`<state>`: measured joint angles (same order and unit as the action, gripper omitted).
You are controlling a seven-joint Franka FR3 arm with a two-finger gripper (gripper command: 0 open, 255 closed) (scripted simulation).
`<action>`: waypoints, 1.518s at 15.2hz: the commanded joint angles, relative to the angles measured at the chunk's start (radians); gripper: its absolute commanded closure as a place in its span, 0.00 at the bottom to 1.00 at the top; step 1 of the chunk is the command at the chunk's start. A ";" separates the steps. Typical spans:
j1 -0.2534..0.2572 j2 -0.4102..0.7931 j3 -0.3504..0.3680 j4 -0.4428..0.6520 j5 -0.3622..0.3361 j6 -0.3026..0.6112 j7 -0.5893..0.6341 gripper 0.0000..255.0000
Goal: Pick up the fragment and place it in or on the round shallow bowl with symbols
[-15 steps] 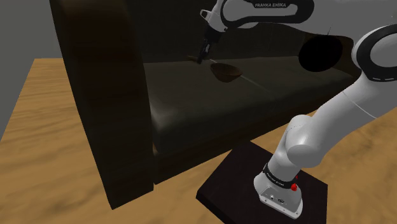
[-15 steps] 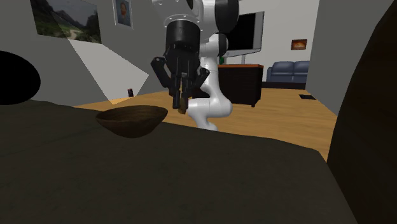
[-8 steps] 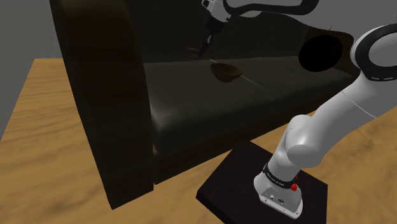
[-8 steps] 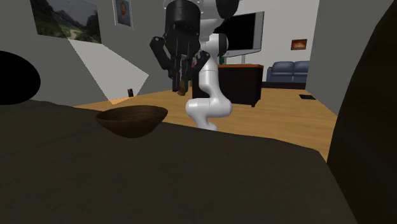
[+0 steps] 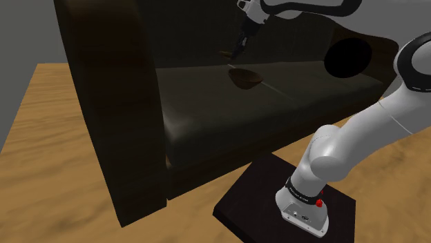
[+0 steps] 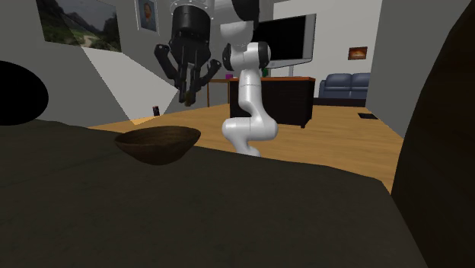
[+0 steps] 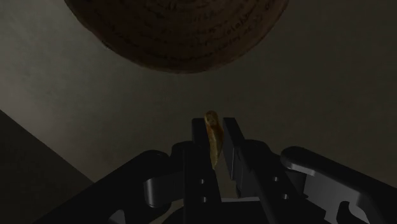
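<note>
A brown round shallow bowl [image 5: 244, 76] [image 6: 157, 143] [image 7: 175, 32] with rows of symbols inside sits on the dark sofa seat [image 5: 221, 110]. My black gripper [image 7: 214, 137] [image 5: 239, 52] [image 6: 186, 96] hangs in the air above the seat, a little short of the bowl's rim. It is shut on a thin tan fragment [image 7: 213, 140], which stands edge-on between the two fingers. In the second exterior view the gripper hovers over the bowl's right side.
The sofa's tall dark armrest [image 5: 110, 96] rises at the shoulder view's left and its backrest [image 5: 186, 34] behind the bowl. A round black cushion [image 5: 352, 59] lies to the right. Wooden floor [image 5: 62, 166] surrounds the black stand [image 5: 290, 207].
The gripper has risen with the fragment and moved toward the bowl: right in the shoulder view, left in the second exterior view. The bowl has stayed still.
</note>
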<state>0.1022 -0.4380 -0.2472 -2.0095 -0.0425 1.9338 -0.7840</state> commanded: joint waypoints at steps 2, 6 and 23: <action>-0.022 -0.046 -0.048 -0.035 -0.009 -0.009 -0.066 1.00; -0.049 -0.088 -0.115 -0.053 -0.023 -0.030 -0.153 1.00; -0.076 -0.131 -0.167 -0.246 -0.047 0.122 -0.205 1.00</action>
<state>0.0262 -0.5693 -0.4141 -2.2530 -0.0892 2.0522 -0.9891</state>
